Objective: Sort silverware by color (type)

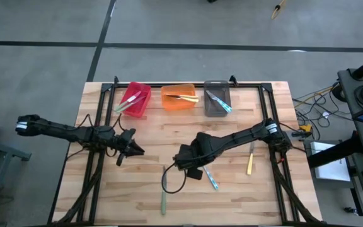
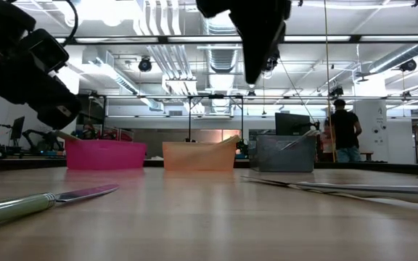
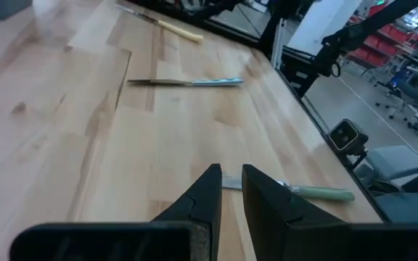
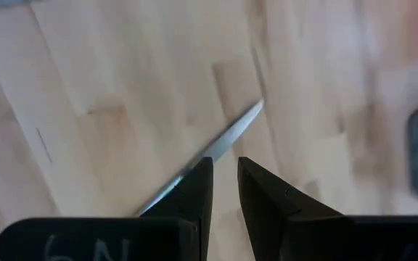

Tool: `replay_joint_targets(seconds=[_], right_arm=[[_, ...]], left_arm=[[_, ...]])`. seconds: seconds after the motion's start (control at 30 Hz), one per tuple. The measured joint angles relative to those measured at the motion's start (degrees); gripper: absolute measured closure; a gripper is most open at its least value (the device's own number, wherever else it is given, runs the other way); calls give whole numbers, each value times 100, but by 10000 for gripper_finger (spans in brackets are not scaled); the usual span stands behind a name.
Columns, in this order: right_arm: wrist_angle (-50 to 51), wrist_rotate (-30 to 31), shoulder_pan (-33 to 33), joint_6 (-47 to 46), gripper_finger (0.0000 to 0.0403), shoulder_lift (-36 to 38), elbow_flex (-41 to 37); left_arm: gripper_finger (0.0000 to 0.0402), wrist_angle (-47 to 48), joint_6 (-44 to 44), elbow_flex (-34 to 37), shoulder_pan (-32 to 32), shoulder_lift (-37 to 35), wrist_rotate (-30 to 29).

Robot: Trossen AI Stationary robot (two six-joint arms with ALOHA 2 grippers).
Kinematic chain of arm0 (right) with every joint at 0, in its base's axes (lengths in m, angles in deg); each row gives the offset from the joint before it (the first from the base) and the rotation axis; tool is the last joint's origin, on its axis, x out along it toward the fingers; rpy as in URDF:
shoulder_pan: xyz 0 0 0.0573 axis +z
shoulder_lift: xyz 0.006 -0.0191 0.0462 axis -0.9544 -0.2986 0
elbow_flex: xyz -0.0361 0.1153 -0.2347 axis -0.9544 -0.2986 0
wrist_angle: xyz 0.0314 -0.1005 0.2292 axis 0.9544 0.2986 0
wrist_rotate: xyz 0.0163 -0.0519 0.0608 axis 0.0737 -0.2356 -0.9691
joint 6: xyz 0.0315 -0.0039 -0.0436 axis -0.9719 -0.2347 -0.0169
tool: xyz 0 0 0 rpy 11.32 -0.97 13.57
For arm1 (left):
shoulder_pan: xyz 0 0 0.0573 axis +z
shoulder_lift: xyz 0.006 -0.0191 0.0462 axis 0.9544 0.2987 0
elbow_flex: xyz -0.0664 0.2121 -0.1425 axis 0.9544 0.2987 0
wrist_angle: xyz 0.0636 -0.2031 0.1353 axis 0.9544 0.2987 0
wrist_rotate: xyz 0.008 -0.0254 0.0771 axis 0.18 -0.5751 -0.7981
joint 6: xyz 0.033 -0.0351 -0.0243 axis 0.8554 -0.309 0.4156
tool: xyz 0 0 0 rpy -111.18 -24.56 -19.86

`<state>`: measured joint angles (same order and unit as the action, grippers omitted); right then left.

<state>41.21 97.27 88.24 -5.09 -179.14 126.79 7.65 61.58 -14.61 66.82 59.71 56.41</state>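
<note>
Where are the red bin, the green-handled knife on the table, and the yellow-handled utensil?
red bin [image 1: 145, 89]: high view, its rim.
green-handled knife [image 1: 164, 203]: high view, its handle.
yellow-handled utensil [image 1: 249, 164]: high view, its handle.
</note>
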Motion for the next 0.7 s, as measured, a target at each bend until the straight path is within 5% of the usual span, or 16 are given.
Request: replay_joint_targets(seconds=[0.43,0.7], right_arm=[[-345,-1071,23,-1113,347,96,-1262],[-1425,-1398,210,-1619,353,849,-2767]], left_arm=[[364,318,10,4,2,-707,-205],[364,348,-170,4,0,-717,-296]])
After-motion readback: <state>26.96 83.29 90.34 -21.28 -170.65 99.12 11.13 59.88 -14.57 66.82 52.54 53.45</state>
